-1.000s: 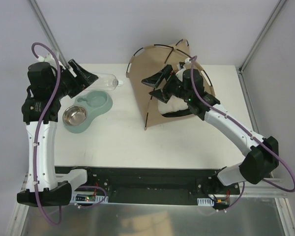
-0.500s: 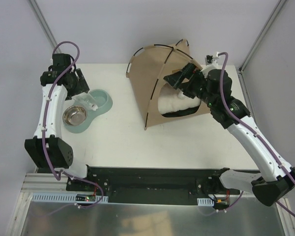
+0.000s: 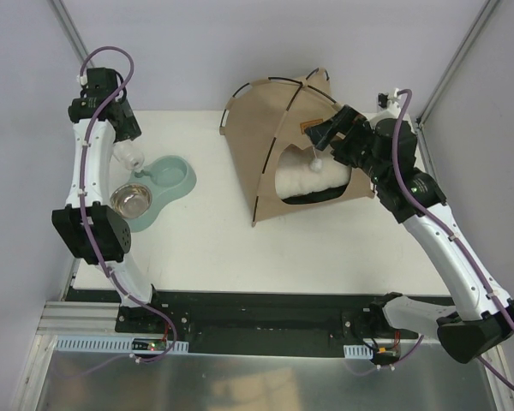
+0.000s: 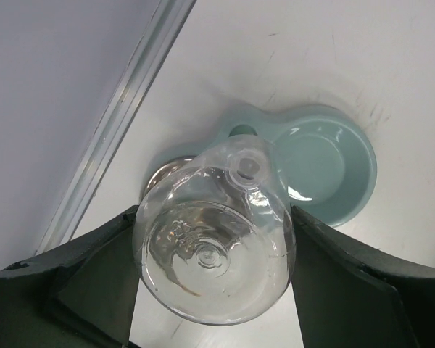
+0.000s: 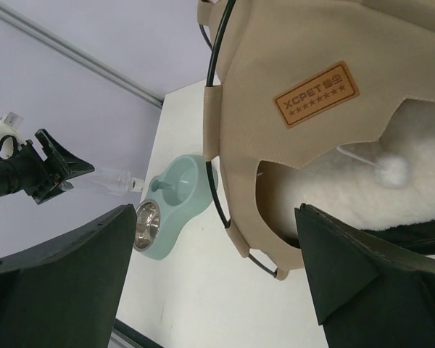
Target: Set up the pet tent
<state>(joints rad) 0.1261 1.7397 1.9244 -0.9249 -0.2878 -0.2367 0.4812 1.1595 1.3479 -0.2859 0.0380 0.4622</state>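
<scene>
While the pet tent stood erect just right of centre toward the back of the counter, its poles arched and a white cushion inside, the right gripper hovered just beside the entrance with jaws wide apart, holding nothing. Meanwhile the left gripper clasped a clear bottle, neck down, above the teal feeder. The tent appeared essentially set up, and the pom-pom hung in the doorway. Any remaining adjustment would best be made by pinching the fabric edge near a pole, moving slowly so the light frame neither slid nor tipped.
</scene>
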